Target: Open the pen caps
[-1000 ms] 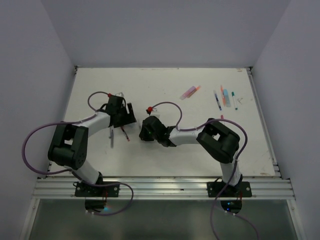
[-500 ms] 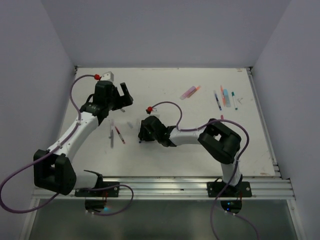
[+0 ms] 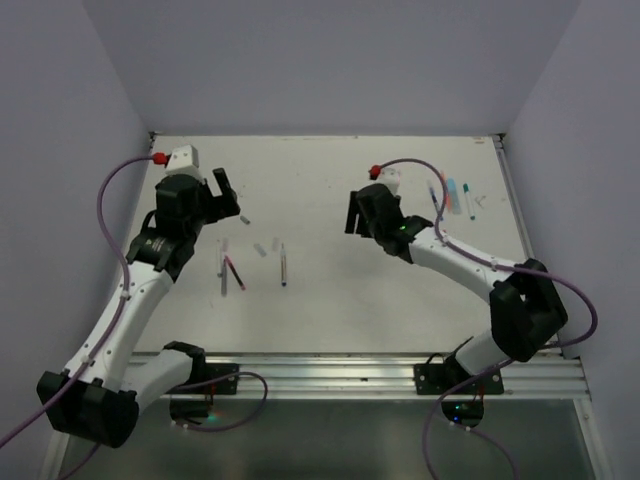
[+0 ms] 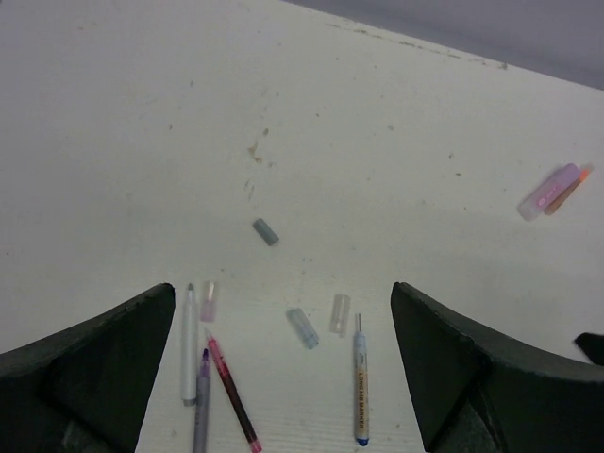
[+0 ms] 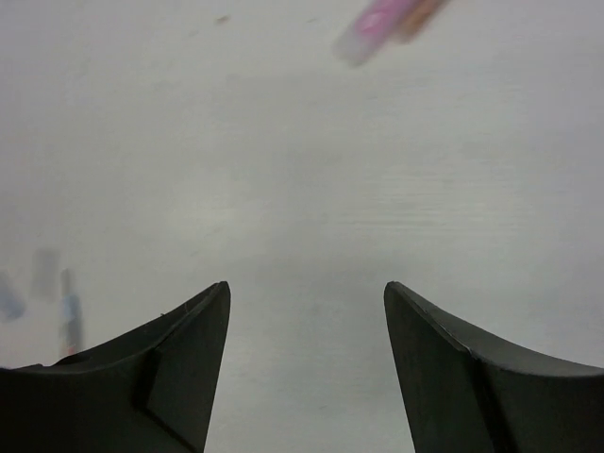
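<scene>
1. Left claw (image 4: 281,288): I see the jaws spread as wide as they go, with nothing held. It hangs over the left half of the table (image 3: 330,310).
2. Right claw (image 5: 306,285): the jaws stand clearly apart and hold nothing. Only bare table shows between the fingers.
3. Loose caps, left wrist view: the grey cap (image 4: 265,231) lies alone. Nearer the camera, the pale cap (image 4: 208,300), the blue cap (image 4: 302,327) and the clear cap (image 4: 340,314) each lie flat, off any pen.
4. Pens by those caps:
   - The white pen (image 4: 189,344), the purple-tipped pen (image 4: 201,415) and the red pen (image 4: 231,392) lie close together, just below the pale cap.
   - The blue-ended pen (image 4: 360,387) lies just below the clear cap, its nib bare.
5. The pink pen (image 4: 547,193) and the orange pen (image 4: 572,184) lie touching, side by side, well apart from the loose caps. I cannot tell whether their caps are on.
6. Right group (image 3: 452,192): several pens lie near the table's right edge, beyond the right arm. They are too small for me to read their caps.
</scene>
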Robot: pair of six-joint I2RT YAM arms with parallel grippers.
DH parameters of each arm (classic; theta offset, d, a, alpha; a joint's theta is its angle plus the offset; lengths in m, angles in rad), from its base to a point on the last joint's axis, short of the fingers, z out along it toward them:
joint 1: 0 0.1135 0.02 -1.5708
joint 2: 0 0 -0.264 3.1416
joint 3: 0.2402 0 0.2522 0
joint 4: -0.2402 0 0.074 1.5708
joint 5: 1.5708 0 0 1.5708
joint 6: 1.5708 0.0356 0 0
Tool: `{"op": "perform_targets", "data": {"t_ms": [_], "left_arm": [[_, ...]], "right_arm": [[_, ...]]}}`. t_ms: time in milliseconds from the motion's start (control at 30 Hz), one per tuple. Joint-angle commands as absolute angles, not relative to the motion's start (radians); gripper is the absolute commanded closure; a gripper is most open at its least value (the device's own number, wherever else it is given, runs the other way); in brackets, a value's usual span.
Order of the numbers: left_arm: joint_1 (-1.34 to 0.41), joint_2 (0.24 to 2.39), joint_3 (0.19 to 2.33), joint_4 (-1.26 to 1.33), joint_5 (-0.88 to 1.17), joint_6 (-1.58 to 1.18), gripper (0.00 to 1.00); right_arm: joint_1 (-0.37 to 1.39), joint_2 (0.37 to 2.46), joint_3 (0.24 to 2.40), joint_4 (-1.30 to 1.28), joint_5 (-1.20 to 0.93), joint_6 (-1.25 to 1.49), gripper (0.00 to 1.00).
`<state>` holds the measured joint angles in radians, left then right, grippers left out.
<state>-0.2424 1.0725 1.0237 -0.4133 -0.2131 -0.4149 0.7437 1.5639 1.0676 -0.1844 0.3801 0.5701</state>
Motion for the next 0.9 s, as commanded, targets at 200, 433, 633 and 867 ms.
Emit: {"op": "perform_targets", "data": {"t_ms": [200,433,633,867], "left_arm": [[-0.236,0.928,0.835,-0.291,-0.336,-0.328,0.00],[-0.236,0.931,0.824,-0.302,-0.328,-0.322,0.00],[-0.236,0.923,0.818,-0.298,-0.325,-0.319,0.00],[-0.236,0.931,0.815,-0.293,-0.322,-0.319,0.00]], "right_arm": [[0.217,1.502,1.048,-0.456,0.424,0.442,0.29],[0.040,1.615,1.046,-0.463,0.266,0.454,0.31],[-0.034,1.675,1.020,-0.445,0.213,0.445,0.33],[-0.040,1.723,1.005,-0.439,0.183,0.436,0.37]]}}
